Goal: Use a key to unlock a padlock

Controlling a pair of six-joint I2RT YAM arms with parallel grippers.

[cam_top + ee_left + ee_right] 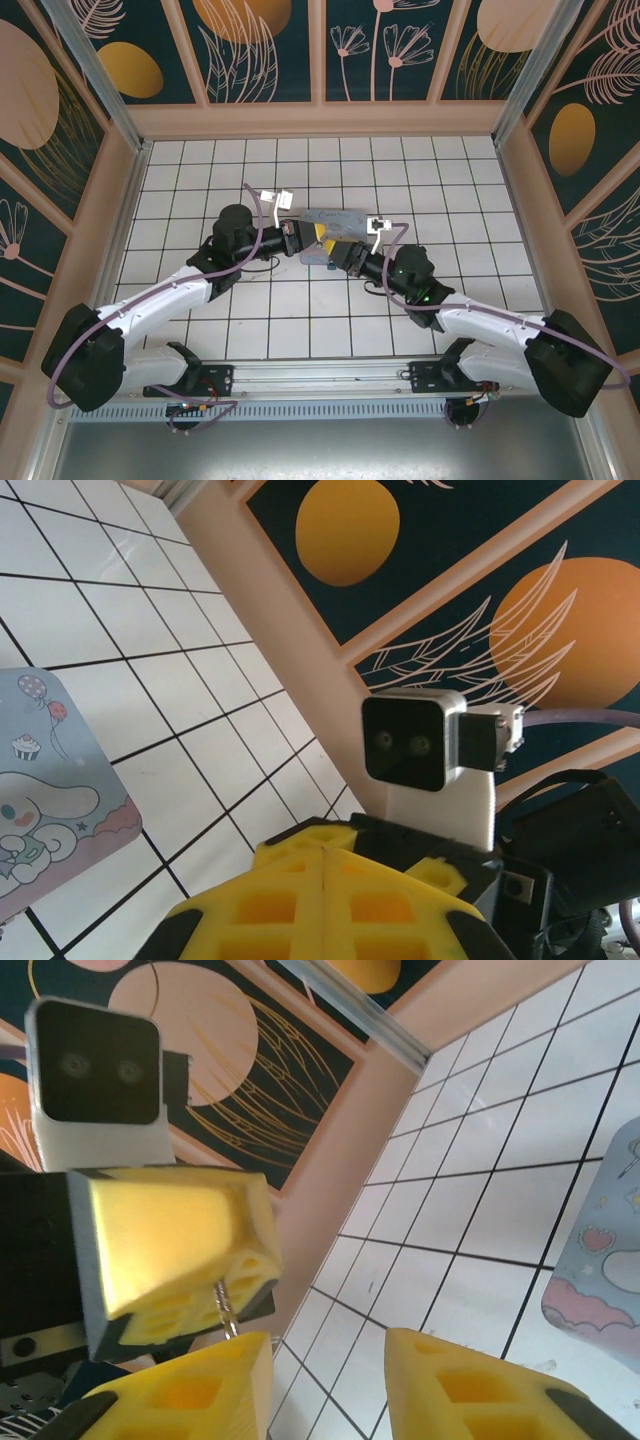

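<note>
Above the one tin [346, 217] at the table's [200, 170] middle, the left gripper [235, 1252] pinched the one thin key [226, 1308] tight. The right gripper [325, 1360], just beside it, had its jaws partly apart and empty.

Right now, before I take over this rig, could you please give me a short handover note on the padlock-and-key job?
Left gripper: shut on a thin metal piece that pokes out of its fingertips. I cannot tell whether it is the key or the padlock's shackle.
Right gripper: open, nothing between its fingers, one fingertip just under the end of that piece.
Place: in the top view both grippers meet over the pale blue tin at mid-table.
Done: one small part is held up off the table.
Left, as I judge it: the right gripper takes its part, then key into lock and turn.
</note>
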